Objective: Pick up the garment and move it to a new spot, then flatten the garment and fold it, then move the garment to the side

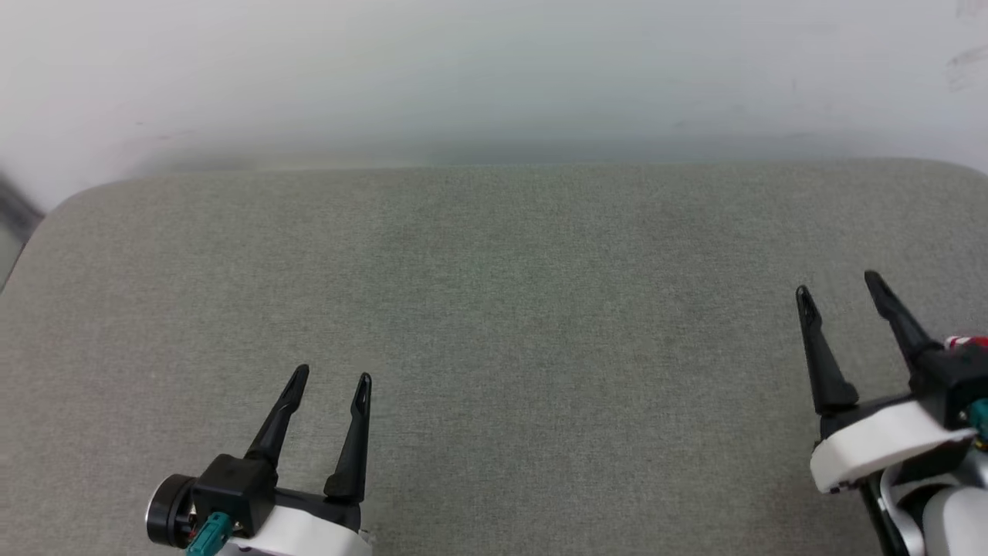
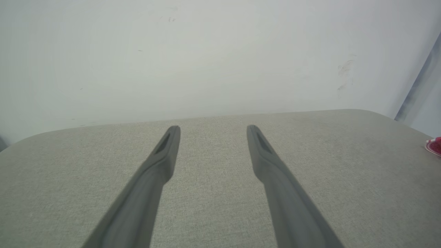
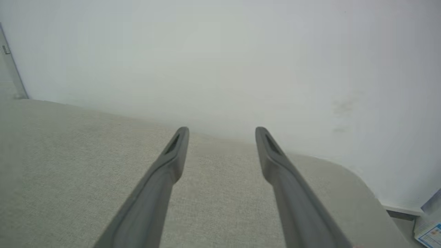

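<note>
Grey woven cushion [image 1: 494, 324] stretches ahead. Left gripper [image 1: 333, 375] and right gripper [image 1: 838, 284] stand spread, holding nothing. A red-and-white edge of the garment [image 1: 969, 342] peeks at the right, beside the right gripper; probably soft, limp, light: pinch a bunched fold

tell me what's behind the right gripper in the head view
A sliver of red and white cloth, probably the garment, peeks out behind the open right gripper. The gripper's body and the frame edge hide the rest, so its shape cannot be told.
</note>
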Robot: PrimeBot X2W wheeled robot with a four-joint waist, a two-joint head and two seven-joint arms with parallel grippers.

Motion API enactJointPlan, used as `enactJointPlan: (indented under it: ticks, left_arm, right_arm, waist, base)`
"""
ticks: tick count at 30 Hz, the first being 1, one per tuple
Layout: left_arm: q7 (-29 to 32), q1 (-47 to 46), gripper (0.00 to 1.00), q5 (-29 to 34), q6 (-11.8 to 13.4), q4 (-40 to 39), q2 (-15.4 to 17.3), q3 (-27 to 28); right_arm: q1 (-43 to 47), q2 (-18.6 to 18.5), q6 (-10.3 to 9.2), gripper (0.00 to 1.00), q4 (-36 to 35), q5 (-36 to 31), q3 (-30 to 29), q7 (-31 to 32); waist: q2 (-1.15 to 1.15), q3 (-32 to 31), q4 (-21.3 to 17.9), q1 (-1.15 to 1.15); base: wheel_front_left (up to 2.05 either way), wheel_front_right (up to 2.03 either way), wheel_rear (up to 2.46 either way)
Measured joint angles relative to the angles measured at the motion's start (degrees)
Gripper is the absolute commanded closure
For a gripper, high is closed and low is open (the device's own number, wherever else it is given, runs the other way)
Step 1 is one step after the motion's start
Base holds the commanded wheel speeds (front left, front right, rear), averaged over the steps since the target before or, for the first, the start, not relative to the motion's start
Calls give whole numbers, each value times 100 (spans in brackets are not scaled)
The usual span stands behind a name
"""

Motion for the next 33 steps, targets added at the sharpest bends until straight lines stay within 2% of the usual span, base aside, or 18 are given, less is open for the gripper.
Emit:
enactJointPlan:
  ticks: [7,11,20,33]
  left_arm:
    - [-1,165,0,44,-31,193,-110,149]
    - [-1,245,0,12,-52,304,-191,219]
    - [-1,286,0,-48,-85,216,-263,460]
    - [-1,288,0,-52,-108,236,-328,467]
  right_arm:
    - [489,519,-1,0,377,13,-119,-656]
    - [682,668,-1,0,515,15,-227,-898]
    - [745,738,-1,0,678,58,-165,-1049]
    - [728,746,-2,0,809,219,-134,-1167]
  waist:
    - [0,-235,146,0]
    - [0,-338,169,1]
    - [0,-392,128,2]
    - [0,-376,146,2]
  base:
    - [0,0,0]
    - [0,0,0]
    - [0,0,0]
    - [0,0,0]
